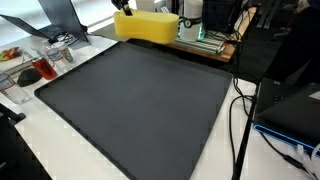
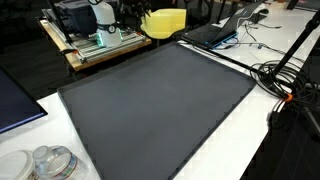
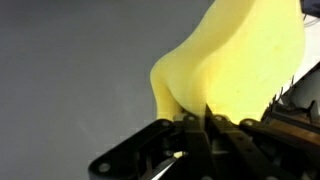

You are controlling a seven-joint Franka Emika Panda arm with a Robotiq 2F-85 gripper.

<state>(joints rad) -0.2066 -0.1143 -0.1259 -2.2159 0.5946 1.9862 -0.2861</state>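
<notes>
Pinching, wrist view: the end effector (image 3: 205,122) has its fingers pressed in on the yellow sponge (image 3: 235,60), and the foam is squeezed narrow where they bite.
Sponge from end effector, wrist view: dead ahead of the fingertips, with no gap. Its bulk rises up and to the right of the frame.
Mat, wrist view: the black mat (image 3: 70,70) shows as a grey blur behind the sponge; cannot tell whether the sponge touches it.
Sponge, exterior view: the yellow block (image 1: 148,26) sits at the mat's far edge, long axis running along that edge. The end effector can be made out at its top.
Mat, exterior view: the black mat (image 1: 140,110) covers most of the white counter (image 1: 215,160).
Containers, exterior view: a red can stands off the mat's left corner, with clear containers just beside it.
Sponge, exterior view: the sponge (image 2: 165,20) is beyond the mat's far edge, between the wooden cart (image 2: 90,50) and the laptop (image 2: 215,35).
Containers, exterior view: clear tubs (image 2: 50,162) stand off the mat's near corner, contents not readable.
Cables, exterior view: cables (image 2: 285,80) lie coiled off the mat's right edge.
</notes>
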